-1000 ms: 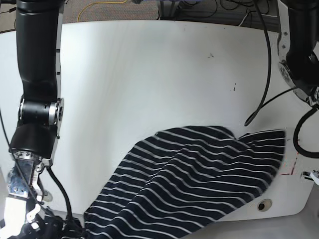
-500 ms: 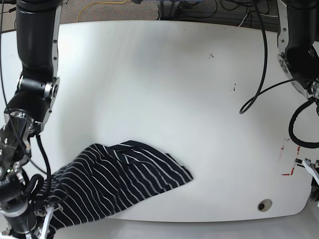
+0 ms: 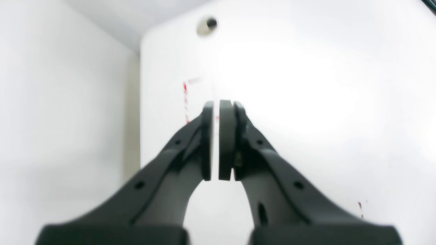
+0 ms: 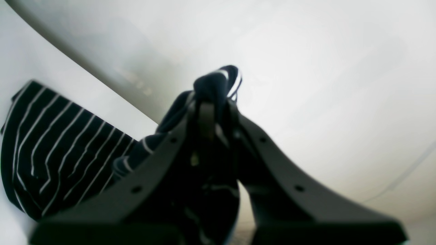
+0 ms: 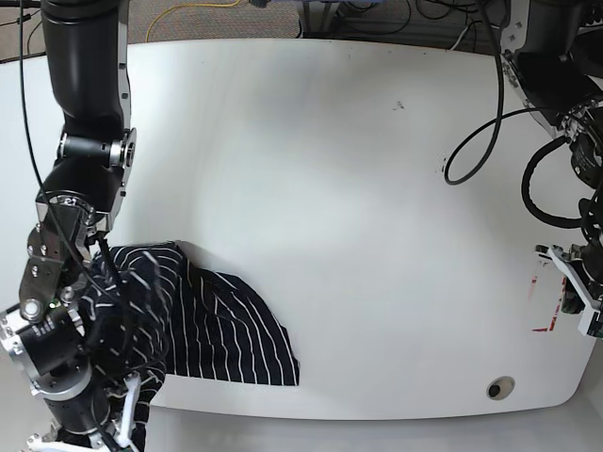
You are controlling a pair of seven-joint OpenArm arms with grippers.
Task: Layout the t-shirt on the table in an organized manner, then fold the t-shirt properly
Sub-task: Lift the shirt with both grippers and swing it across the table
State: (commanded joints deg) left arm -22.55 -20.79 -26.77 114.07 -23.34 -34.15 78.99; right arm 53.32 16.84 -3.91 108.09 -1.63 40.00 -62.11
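The t-shirt [image 5: 212,325], dark with thin white stripes, lies bunched at the front left corner of the white table [image 5: 330,169], partly hidden behind my right arm. In the right wrist view my right gripper [image 4: 213,105] is shut on a fold of the t-shirt [image 4: 218,80], and the rest of the fabric [image 4: 51,153] hangs and lies to the left. My left gripper [image 3: 215,139] is shut and empty above bare table near the right edge; it also shows in the base view [image 5: 575,301].
A round metal grommet hole [image 5: 499,387] sits near the front right corner and also shows in the left wrist view [image 3: 207,25]. Red tape marks [image 5: 546,301] lie by the right edge. Black cables [image 5: 476,141] hang over the table's far right.
The t-shirt has been dragged from the front right across to the front left corner and has bunched up. My right arm rose with it. My left arm shifted slightly near the right edge.
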